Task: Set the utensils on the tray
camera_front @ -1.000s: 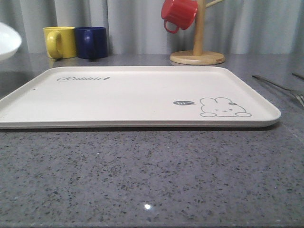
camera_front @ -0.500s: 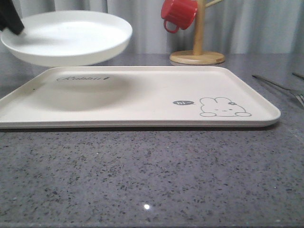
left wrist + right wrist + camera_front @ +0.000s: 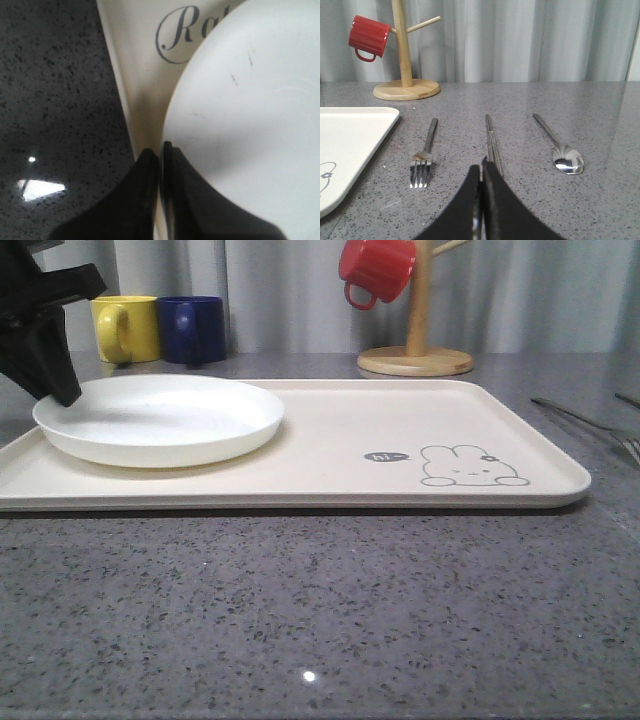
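Observation:
The cream tray (image 3: 400, 420) lies across the middle of the table, its rabbit drawing at the right. A white plate (image 3: 160, 420) rests on its left part. My left gripper (image 3: 60, 390) is opening at the plate's left rim; in the left wrist view the fingers (image 3: 161, 150) are at the plate (image 3: 250, 125) edge over the tray (image 3: 135, 75). To the right of the tray lie the utensils: fork (image 3: 422, 160), chopsticks (image 3: 492, 140) and spoon (image 3: 565, 157), side by side on the grey top. My right gripper (image 3: 481, 165) is shut and empty, just short of the chopsticks' near end.
A wooden mug stand (image 3: 415, 350) with a red mug (image 3: 375, 270) hanging on it stands behind the tray. A yellow mug (image 3: 125, 328) and a blue mug (image 3: 192, 328) sit at the back left. Grey speckled counter stretches in front of the tray.
The white plate came in from the left in my left gripper, passed over the tray and now rests on the tray's left part. The utensils have not moved.

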You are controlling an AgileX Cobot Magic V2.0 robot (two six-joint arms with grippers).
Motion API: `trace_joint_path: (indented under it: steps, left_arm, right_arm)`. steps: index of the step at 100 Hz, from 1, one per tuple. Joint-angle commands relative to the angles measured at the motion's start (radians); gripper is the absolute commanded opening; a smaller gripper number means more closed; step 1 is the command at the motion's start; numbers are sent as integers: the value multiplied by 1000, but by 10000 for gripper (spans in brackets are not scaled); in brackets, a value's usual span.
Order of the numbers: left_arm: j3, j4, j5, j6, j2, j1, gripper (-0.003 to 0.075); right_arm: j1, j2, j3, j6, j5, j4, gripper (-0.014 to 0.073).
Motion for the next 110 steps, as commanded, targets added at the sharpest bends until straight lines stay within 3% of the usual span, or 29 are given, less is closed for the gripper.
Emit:
trace_joint_path:
  steps: [1,10,16,23,28,34,58,110]
  left_arm:
    - [-34,-25,-33,5,-43,-8,186]
    - [-38,-4,-58,5,-43,-8,321]
    - [-51,9,-68,5,-45,-8,334]
    - [-67,23,-79,-6,-59,-8,270]
    - [-70,57,-110,-31,-84,-8,160]
    - [-66,114,-150,-56,-126,-13,-25]
    - [57,216,-327,-64,-316,-15,-20]
    - [573,227,-550,-64,-823,-15,-19]
  right_arm:
    - [0,-18,3,-8,-77,-13,-74]
    - [0,-18,3,-8,-77,-13,-74]
    - [0,-18,3,-8,-77,-13,-74]
    - [0,-18,3,-8,-77,-13,-74]
    - [0,-18,3,-8,-77,-13,-74]
    - [0,-18,3,-8,-77,-13,-74]
    - [0,-18,3,-8,-77,-13,-74]
    - [0,-18,3,-8,-77,-13,-74]
